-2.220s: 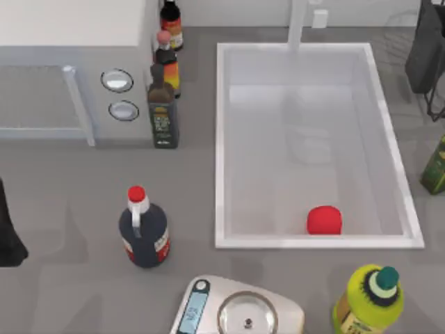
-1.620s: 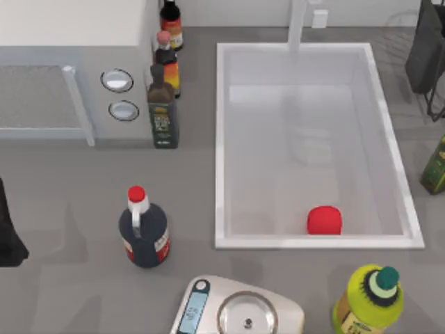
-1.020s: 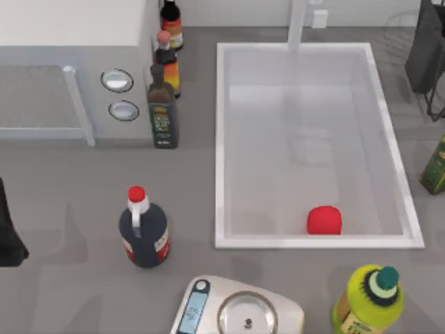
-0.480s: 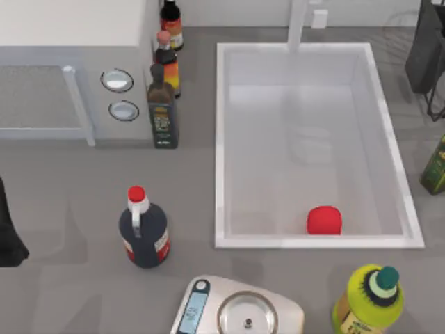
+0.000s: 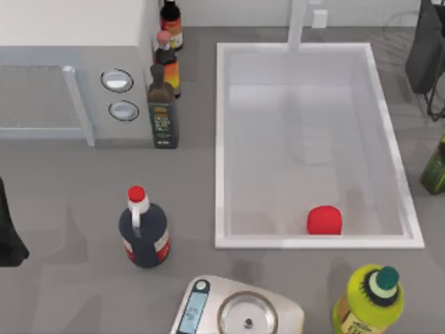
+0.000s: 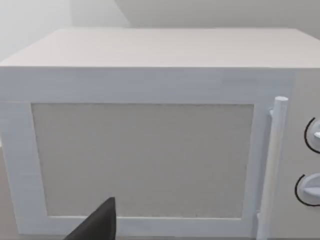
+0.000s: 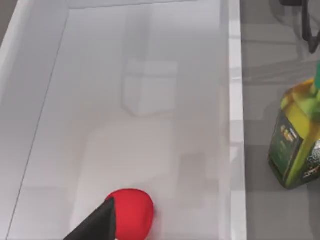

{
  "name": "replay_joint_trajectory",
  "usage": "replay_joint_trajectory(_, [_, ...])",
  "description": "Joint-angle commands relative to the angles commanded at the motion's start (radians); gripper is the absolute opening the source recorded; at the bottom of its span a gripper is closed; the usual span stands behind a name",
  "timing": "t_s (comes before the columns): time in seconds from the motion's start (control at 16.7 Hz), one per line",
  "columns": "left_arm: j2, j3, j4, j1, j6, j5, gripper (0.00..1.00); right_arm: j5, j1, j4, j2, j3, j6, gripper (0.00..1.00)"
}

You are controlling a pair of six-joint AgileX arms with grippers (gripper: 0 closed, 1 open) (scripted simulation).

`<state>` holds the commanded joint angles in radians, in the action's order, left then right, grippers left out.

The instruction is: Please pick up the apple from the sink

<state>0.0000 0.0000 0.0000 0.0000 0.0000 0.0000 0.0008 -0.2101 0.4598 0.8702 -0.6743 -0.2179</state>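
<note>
Fingers of neither arm show enough to tell whether they are wide or narrow: one dark fingertip (image 7: 97, 222) of the right arm sits just beside the small bright-red rounded apple (image 7: 131, 211) in the right wrist view, and one dark fingertip (image 6: 97, 225) of the left arm faces the white microwave box with a grey door panel (image 6: 145, 160).

Nearest on the grey worktop (image 5: 76, 202) stand a silver kitchen scale (image 5: 236, 309) and a yellow-green bottle with a teal cap (image 5: 368, 298). Left of them is a dark round bottle with a red cap (image 5: 143, 229).

The apple (image 5: 324, 220) lies inside the large white rectangular sink (image 5: 220, 146), at its near wall, right of centre. Farther left, three upright dark bottles (image 5: 163, 108) line the microwave's side.
</note>
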Motion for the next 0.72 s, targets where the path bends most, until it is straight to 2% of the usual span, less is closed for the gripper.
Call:
replay_joint_trajectory(0.42, [0.000,0.000,0.000,0.000,0.000,0.000,1.00,0.001,-0.159,0.348,0.732,-0.513,-0.165,1.00])
replay_joint_trajectory(0.72, [0.000,0.000,0.000,0.000,0.000,0.000,1.00,0.001,-0.236,0.516,1.085,-0.760,-0.245,1.00])
